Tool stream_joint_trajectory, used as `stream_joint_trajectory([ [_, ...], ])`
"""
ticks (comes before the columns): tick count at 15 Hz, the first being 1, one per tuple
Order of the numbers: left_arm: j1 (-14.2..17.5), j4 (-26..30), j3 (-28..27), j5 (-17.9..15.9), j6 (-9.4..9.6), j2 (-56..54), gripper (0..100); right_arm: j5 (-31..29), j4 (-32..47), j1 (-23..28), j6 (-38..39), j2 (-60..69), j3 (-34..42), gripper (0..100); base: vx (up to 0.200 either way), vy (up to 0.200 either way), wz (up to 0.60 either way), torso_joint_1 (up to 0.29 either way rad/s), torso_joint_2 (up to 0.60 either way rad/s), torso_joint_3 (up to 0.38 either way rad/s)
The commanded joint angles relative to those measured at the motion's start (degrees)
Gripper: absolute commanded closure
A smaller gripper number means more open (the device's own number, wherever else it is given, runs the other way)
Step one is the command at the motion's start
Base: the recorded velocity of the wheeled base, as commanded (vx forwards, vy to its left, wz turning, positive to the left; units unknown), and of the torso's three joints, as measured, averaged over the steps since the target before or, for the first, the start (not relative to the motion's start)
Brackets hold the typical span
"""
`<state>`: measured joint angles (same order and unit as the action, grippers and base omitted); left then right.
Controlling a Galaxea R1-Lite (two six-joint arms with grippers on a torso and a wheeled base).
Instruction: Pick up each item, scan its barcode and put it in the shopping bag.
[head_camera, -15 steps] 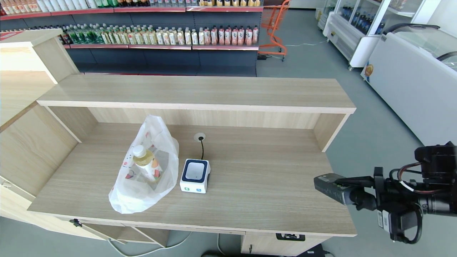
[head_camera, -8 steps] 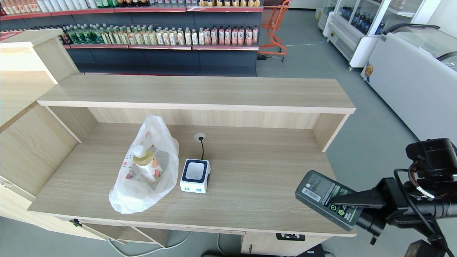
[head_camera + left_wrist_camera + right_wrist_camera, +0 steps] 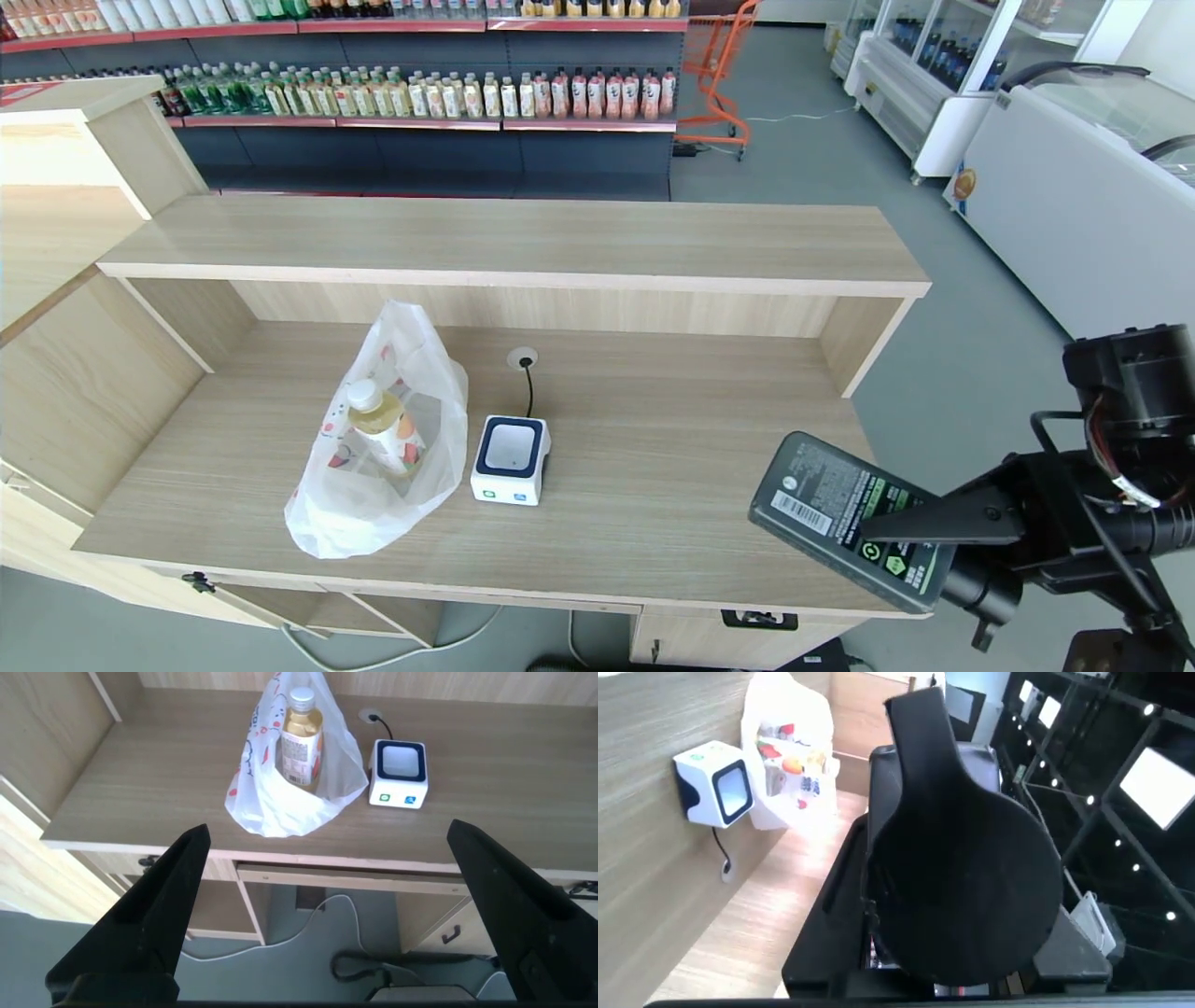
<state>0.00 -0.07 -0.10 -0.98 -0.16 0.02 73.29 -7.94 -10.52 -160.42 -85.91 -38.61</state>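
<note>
Your right gripper [image 3: 879, 534] is clamped on the flat, dark grey hard box [image 3: 810, 487], over the light wooden counter's [image 3: 653, 504] near right corner. It looks stiff and smooth (maybe slippery), so pinch its flat faces firmly.

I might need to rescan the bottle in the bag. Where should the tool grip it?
Probably just below the cap, coming from above: the bottle stands roughly upright, and the bag wraps its body.

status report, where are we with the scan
Left gripper open, back off the counter. Right gripper shut on dark box, barcode up, over near right corner. Nothing between it and scanner; bottle in bag.
</note>
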Motion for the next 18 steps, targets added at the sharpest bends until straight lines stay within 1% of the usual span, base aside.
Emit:
stream_joint_trajectory([
  [1, 0.0, -0.01, 0.01, 0.01, -0.02, -0.02, 0, 0.01, -0.06, -0.82, -4.58, 0.83, 0.11, 100, 0.0, 0.0, 0.0, 0.0, 0.0, 0.0],
  [4, 0.0, -0.01, 0.01, 0.01, -0.02, -0.02, 0, 0.1, -0.15, -4.95, -4.58, 1.0, 1.52, 100, 0.0, 0.0, 0.0, 0.0, 0.0, 0.0],
  [13, 0.0, -0.01, 0.01, 0.01, -0.02, -0.02, 0, 0.01, -0.06, -5.39, -4.58, 0.65, 3.19, 100, 0.0, 0.0, 0.0, 0.0, 0.0, 0.0],
  [14, 0.0, -0.01, 0.01, 0.01, -0.02, -0.02, 0, -0.08, 0.47, -6.0, -4.58, 0.3, 3.54, 100, 0.0, 0.0, 0.0, 0.0, 0.0, 0.0],
  [17, 0.0, -0.01, 0.01, 0.01, -0.02, -0.02, 0, -0.34, 1.08, -10.57, -4.58, -1.63, 3.54, 100, 0.0, 0.0, 0.0, 0.0, 0.0, 0.0],
  [18, 0.0, -0.01, 0.01, 0.01, -0.02, -0.02, 0, -0.34, 1.08, -11.1, -4.58, -1.98, 3.63, 100, 0.0, 0.0, 0.0, 0.0, 0.0, 0.0],
])
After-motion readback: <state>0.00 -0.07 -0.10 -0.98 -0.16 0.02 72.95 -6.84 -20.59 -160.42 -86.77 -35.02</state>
